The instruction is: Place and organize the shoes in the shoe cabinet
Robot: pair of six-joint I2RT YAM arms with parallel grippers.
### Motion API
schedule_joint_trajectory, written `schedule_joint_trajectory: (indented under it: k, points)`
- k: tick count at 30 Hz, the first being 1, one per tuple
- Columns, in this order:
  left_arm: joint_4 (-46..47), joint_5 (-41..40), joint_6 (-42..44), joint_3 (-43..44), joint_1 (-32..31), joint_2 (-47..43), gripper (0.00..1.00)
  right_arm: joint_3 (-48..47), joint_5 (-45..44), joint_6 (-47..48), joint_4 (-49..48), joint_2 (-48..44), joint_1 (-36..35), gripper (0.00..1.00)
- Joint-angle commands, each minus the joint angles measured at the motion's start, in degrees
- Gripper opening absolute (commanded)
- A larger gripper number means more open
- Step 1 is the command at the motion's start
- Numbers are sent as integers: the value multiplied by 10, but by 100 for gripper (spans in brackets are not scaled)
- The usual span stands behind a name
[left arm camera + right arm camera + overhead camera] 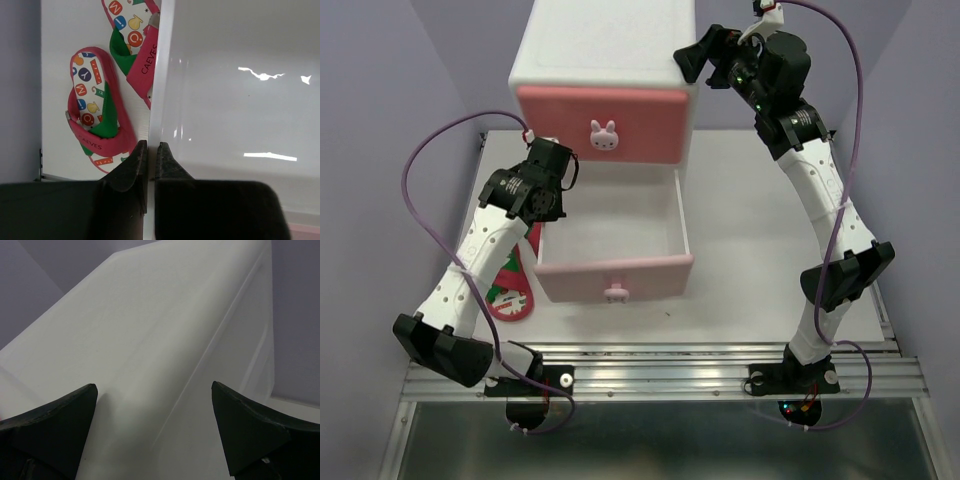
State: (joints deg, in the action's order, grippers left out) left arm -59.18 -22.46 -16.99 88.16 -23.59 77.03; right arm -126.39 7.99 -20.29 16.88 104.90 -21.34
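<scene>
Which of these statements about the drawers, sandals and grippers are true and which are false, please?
1. The lower drawer is pulled open. True.
2. The sandals lie inside it. False: they lie on the table, outside the drawer.
3. The left gripper is shut on the lower drawer's side wall. True.
4. The right gripper is shut. False: its jaws stand wide open over the cabinet.
5. The upper drawer is closed. True.
</scene>
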Motion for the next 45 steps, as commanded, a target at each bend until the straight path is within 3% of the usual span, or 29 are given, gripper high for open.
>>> schedule_joint_trajectory:
  k: [1, 6, 10, 14, 15, 17, 18, 21, 29, 35, 39, 42, 45]
  points:
    - [44, -182, 36, 81, 14, -41, 0, 32, 8, 64, 143, 21, 5, 100]
    - [71, -142, 55, 101, 15, -34, 0, 32, 14, 61, 144, 26, 5, 100]
    - [64, -113, 13, 65, 14, -16, 11, 31, 12, 61, 143, 26, 5, 100]
    - [35, -120, -30, 49, 14, -8, 41, 35, 9, 62, 144, 22, 5, 100]
    - [30, -119, -38, 47, 14, -11, 62, 36, 9, 64, 144, 21, 5, 100]
    - [26, -114, -50, 48, 14, -21, 71, 40, 8, 64, 143, 16, 5, 100]
    - [20, -110, -58, 53, 14, -25, 81, 40, 8, 65, 143, 15, 5, 100]
    - [7, -108, -95, 75, 14, -46, 98, 43, 9, 63, 141, 13, 5, 100]
    - [-21, -131, -212, 51, 54, -125, 99, 40, 7, 62, 138, 10, 5, 100]
    - [28, -52, -236, -2, 191, -167, 99, 44, 8, 56, 133, 7, 5, 100]
    - [66, 111, -217, -48, 278, -124, 99, 47, 13, 49, 131, 5, 5, 100]
    - [69, 179, -202, -62, 311, -51, 99, 51, 11, 49, 131, -1, 5, 100]
    - [85, 196, -192, -56, 320, 13, 99, 58, 9, 49, 131, -9, 5, 100]
